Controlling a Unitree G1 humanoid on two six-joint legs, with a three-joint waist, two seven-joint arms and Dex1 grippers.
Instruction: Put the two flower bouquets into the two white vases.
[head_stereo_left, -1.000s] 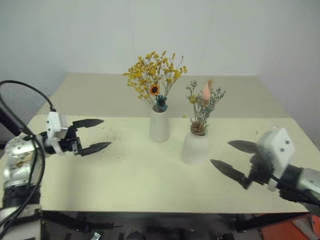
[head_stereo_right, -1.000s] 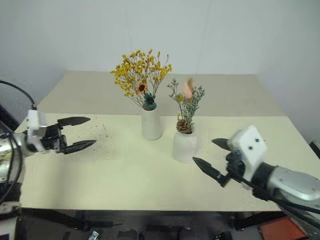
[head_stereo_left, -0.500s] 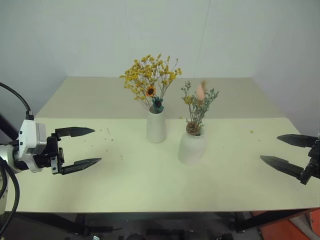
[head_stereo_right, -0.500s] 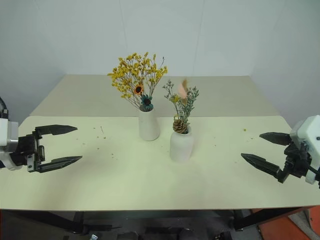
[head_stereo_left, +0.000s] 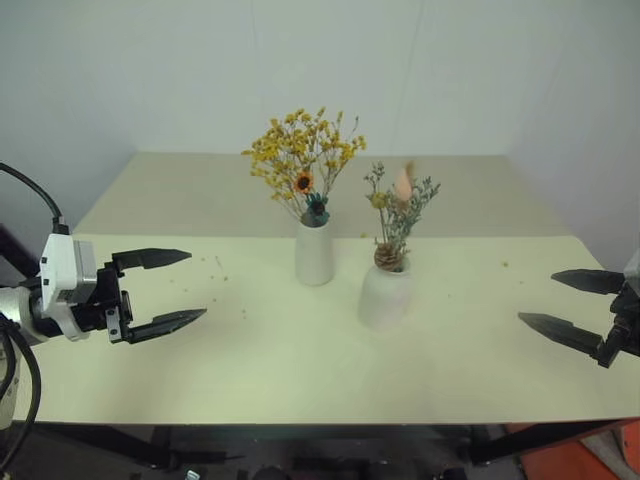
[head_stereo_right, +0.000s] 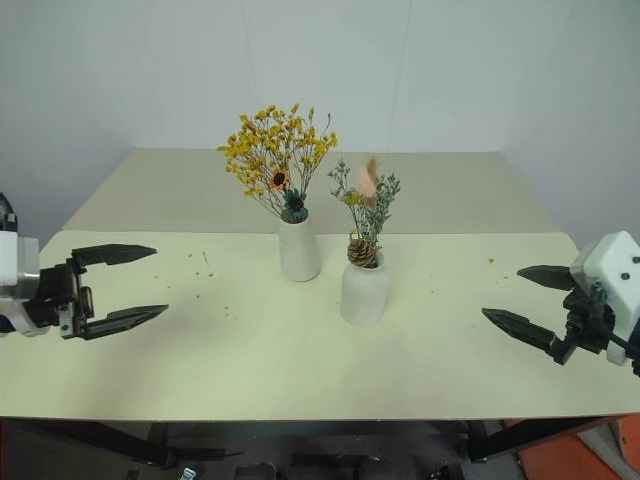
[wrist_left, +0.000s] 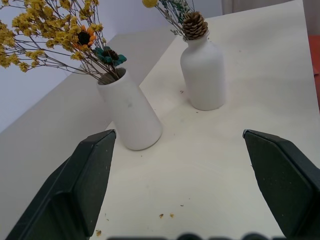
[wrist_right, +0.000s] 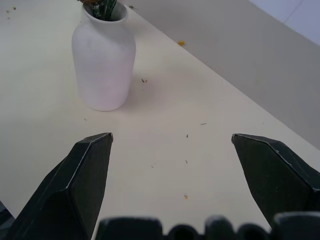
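Note:
The bushy yellow bouquet (head_stereo_left: 304, 164) stands in the tall white cylinder vase (head_stereo_left: 313, 254) at the table's middle. To its right, the smaller bouquet (head_stereo_left: 399, 205) of grey-green sprigs, a pink plume and a brown cone sits in the squat white vase (head_stereo_left: 383, 296). My left gripper (head_stereo_left: 176, 288) hovers open and empty over the table's left side, well apart from the vases. At the right edge my right gripper (head_stereo_left: 553, 302) is open and empty too. The wrist views show the cylinder vase (wrist_left: 131, 117) and the squat vase (wrist_right: 104, 60) beyond spread fingers.
The cream table (head_stereo_left: 300, 370) carries scattered flower crumbs (head_stereo_left: 218, 264) left of the vases. A white wall stands behind the table. An orange object (head_stereo_right: 628, 452) sits below the table's right front corner.
Both arms have drawn away from the vases, the left back toward the left edge, the right far out to the right. The camera view has hardly shifted. The bouquets stay in the vases.

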